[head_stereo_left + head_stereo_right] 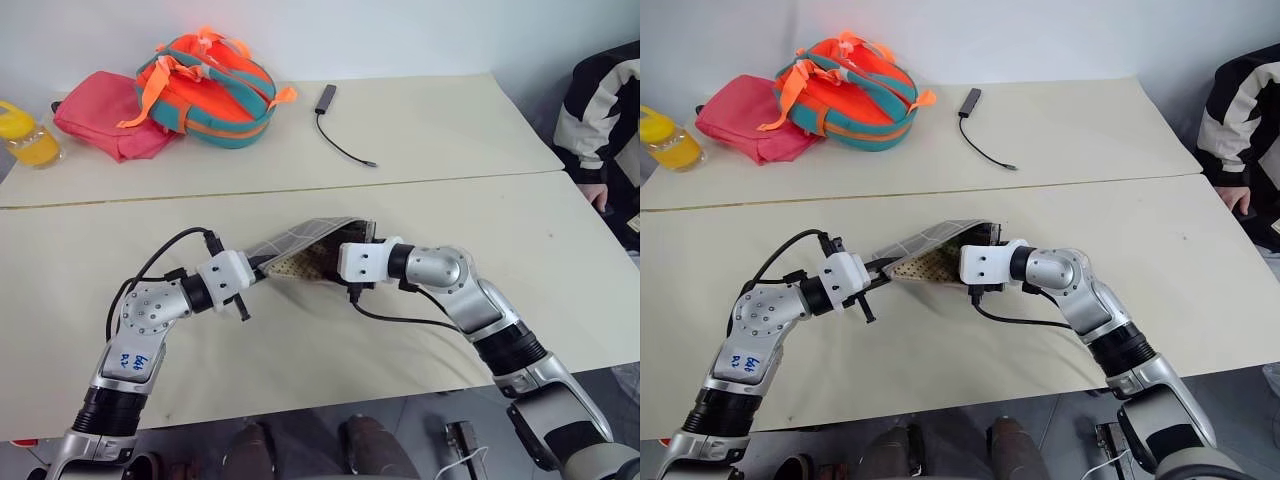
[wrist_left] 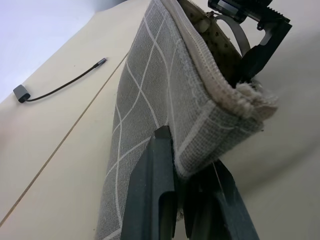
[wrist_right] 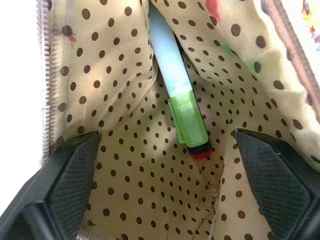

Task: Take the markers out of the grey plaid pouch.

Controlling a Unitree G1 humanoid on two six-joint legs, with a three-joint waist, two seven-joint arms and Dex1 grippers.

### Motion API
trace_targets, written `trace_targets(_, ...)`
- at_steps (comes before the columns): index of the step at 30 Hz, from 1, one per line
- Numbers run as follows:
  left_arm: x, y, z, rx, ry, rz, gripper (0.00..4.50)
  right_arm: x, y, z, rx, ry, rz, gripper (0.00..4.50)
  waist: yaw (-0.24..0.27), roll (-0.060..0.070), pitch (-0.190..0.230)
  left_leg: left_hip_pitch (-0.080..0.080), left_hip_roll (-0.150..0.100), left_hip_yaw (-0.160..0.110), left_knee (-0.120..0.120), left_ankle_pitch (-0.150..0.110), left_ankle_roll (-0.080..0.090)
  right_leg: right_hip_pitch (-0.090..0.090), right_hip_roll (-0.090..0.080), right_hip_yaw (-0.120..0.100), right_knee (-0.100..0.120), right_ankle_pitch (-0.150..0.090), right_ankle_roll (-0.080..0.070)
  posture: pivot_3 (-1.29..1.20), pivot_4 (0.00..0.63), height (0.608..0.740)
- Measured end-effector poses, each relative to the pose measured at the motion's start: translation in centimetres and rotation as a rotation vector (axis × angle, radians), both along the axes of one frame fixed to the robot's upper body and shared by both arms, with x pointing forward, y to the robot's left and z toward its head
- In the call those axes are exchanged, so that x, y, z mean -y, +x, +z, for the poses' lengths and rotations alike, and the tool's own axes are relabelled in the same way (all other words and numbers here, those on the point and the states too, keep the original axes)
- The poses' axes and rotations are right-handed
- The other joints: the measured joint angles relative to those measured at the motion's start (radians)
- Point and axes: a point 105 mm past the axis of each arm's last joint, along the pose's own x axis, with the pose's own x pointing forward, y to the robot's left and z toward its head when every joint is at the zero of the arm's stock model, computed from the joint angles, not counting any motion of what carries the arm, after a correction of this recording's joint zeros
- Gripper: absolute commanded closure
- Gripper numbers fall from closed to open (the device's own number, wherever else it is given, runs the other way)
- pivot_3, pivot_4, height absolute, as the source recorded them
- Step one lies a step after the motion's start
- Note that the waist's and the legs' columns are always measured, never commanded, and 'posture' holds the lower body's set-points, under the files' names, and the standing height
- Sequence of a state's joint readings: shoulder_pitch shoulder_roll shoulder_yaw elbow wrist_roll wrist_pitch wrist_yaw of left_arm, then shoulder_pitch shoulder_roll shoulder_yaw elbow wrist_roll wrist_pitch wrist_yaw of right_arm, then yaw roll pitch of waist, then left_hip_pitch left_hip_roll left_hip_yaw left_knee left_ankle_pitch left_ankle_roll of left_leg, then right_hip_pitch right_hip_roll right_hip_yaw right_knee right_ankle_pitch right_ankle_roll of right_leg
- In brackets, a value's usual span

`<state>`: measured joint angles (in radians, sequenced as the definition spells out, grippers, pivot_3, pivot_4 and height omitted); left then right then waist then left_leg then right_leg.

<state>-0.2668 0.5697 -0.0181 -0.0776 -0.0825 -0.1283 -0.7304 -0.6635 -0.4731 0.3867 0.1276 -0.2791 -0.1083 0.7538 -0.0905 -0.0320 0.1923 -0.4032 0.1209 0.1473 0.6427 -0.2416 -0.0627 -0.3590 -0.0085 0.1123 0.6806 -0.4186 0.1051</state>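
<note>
Right gripper (image 3: 165,165) — highlighter (image 3: 182,107) between fingers

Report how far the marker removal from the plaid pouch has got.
Done: the grey plaid pouch is unzipped and held up by the left gripper, shut on its corner. In hand: the right gripper is inside, fingers spread either side of the green highlighter. Left: both markers are still inside; a red tip shows beneath.

Cream table (image 1: 420,150) — backpack (image 1: 210,88), pink bag (image 1: 105,115), cable (image 1: 340,135), perhaps a bottle (image 1: 28,135).
</note>
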Motion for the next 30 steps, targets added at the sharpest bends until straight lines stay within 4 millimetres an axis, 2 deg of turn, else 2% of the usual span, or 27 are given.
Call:
trace_targets(6,0.1,0.0,0.2,-0.004,-0.012,0.001,4.5,0.2,0.1,-0.3,-0.028,0.004,-0.015,2.78,0.002,0.0,0.0,0.0,0.0,0.0,0.0,0.0,0.0,0.0,0.0,0.0,0.0,0.0,0.0,0.0,0.15,0.74)
trace_targets(10,0.3,-0.1,0.5,-0.031,-0.052,-0.005,4.5,0.3,0.0,-0.2,-0.032,-0.02,-0.005,2.78,0.003,0.0,0.0,0.0,0.0,0.0,0.0,0.0,0.0,0.0,0.0,0.0,0.0,0.0,0.0,0.0,0.15,0.74)
trace_targets(13,0.5,-0.2,0.5,-0.083,-0.091,-0.013,4.5,0.5,-0.1,0.6,-0.033,-0.06,0.015,2.78,0.003,0.0,0.0,0.0,0.0,0.0,0.001,0.0,0.0,0.0,0.0,0.0,0.001,0.0,0.0,0.0,0.15,0.74)
trace_targets(15,0.9,-0.3,1.1,-0.134,-0.144,-0.033,4.5,0.9,-0.5,2.0,-0.037,-0.118,0.068,2.78,0.004,0.0,0.0,0.0,0.0,0.0,0.001,0.0,0.0,0.0,0.0,0.0,0.001,0.0,0.0,0.0,0.15,0.74)
trace_targets(18,1.5,-0.5,2.4,-0.2,-0.235,-0.069,4.5,1.4,-0.7,5.3,-0.018,-0.137,0.109,2.78,0.005,0.0,0.0,0.0,0.0,-0.001,0.002,0.0,0.0,0.001,0.0,-0.001,0.001,0.0,0.0,0.0,0.15,0.74)
trace_targets(21,2.3,-0.9,3.2,-0.298,-0.333,-0.114,4.5,2.3,-1.0,6.8,-0.049,-0.196,0.132,2.78,0.005,0.0,0.0,0.0,0.0,-0.002,0.003,0.0,0.001,0.002,0.0,-0.001,0.001,0.0,0.0,0.0,0.15,0.74)
trace_targets(26,3.5,-1.7,2.2,-0.477,-0.361,-0.151,4.5,2.9,-1.3,5.7,-0.214,-0.253,0.12,2.78,0.003,0.0,0.0,0.0,0.0,-0.003,0.002,0.0,0.001,0.001,0.0,0.0,0.001,0.0,0.0,0.0,0.15,0.74)
trace_targets(30,5.7,-2.6,1.1,-0.583,-0.39,-0.201,4.5,1.3,-1.4,4.3,-0.248,-0.313,0.132,2.78,0.002,0.0,0.0,0.0,0.0,-0.003,0.003,0.0,0.001,0.001,0.0,0.0,0.001,0.0,0.0,0.0,0.15,0.74)
